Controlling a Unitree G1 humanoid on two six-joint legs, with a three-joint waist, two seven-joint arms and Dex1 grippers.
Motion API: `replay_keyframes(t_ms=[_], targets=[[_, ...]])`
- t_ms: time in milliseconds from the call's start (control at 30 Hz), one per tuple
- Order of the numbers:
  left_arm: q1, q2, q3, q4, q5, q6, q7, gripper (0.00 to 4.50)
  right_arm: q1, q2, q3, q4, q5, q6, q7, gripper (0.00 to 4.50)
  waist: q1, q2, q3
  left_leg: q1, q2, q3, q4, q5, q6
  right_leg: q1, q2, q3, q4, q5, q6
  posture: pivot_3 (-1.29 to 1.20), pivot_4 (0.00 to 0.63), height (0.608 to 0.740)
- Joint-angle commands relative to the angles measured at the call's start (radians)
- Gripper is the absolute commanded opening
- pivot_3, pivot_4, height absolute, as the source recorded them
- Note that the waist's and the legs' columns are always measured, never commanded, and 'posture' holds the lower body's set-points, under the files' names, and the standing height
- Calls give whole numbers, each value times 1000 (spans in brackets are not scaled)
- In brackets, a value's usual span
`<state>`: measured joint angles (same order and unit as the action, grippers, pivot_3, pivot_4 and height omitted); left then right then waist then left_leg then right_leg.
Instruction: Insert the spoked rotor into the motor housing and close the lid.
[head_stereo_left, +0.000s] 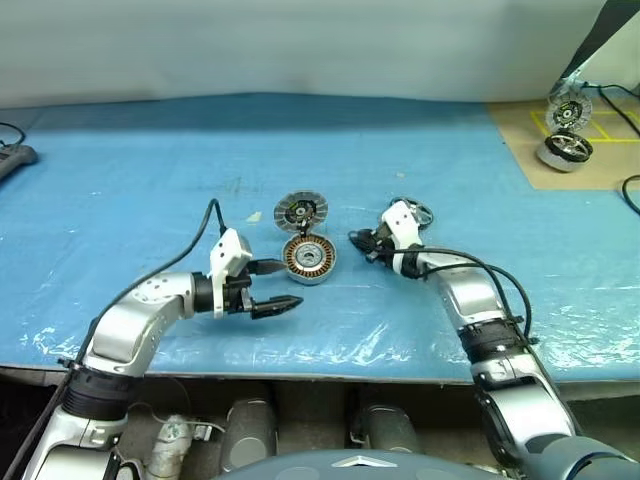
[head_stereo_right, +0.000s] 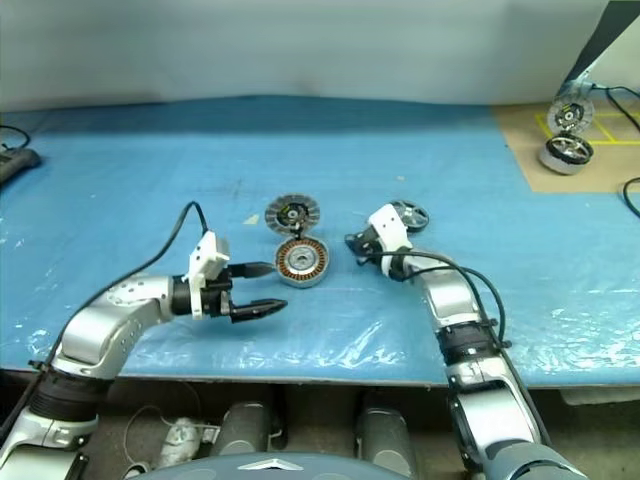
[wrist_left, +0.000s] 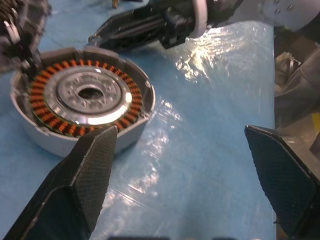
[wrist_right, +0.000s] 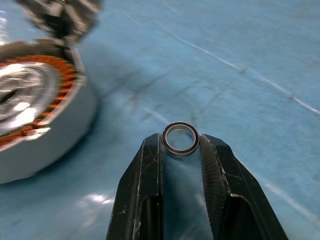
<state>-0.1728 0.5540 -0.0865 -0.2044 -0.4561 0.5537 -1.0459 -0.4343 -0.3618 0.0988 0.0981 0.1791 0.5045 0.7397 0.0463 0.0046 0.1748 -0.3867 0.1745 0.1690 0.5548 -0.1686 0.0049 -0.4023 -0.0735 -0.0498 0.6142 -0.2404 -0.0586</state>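
Observation:
The motor housing sits mid-table, its copper windings showing around a silver centre. The striped lid stands open just behind it, joined at the rim. My left gripper is open just to the housing's left, at its near side, with nothing between its fingers. My right gripper is to the housing's right, shut on a small dark ring with a silver inner band, held at the fingertips above the mat. The spoked rotor lies flat on the mat behind my right wrist.
A blue plastic-covered mat covers the table; its front edge runs close below my arms. A twin motor unit with an upright striped disc stands on a brown board at the far right. A dark object lies at the far left.

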Motion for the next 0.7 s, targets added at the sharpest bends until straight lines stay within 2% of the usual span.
replay_keyframes(t_ms=[33,200,467,600,700], targets=[[7,22,8,-13,2,-44,-17,4392,-4,-29,6,-224,108,107,77,652,-3,0,0,0,0,0,-1,0,0,0,0,0,0,0,0,0,150,740],[-27,27,12,-4,6,-42,1,4392,-44,-26,77,-291,151,178,127,652,0,0,0,2,0,0,-1,0,0,2,0,0,0,0,0,0,150,740],[-31,56,49,-41,-27,11,29,4392,-125,17,169,-67,43,55,101,652,-1,0,0,1,0,0,-1,2,-3,0,0,0,-1,0,0,0,150,740],[-18,57,51,-97,-42,57,71,4392,-128,14,193,-35,10,17,116,652,-1,0,0,0,-1,0,-1,2,-4,0,0,0,-1,0,0,0,150,740],[18,53,41,-78,-23,20,75,4392,-121,13,206,-42,5,12,133,652,-2,0,0,1,0,0,-1,2,-4,1,0,0,-1,0,0,0,150,740]])
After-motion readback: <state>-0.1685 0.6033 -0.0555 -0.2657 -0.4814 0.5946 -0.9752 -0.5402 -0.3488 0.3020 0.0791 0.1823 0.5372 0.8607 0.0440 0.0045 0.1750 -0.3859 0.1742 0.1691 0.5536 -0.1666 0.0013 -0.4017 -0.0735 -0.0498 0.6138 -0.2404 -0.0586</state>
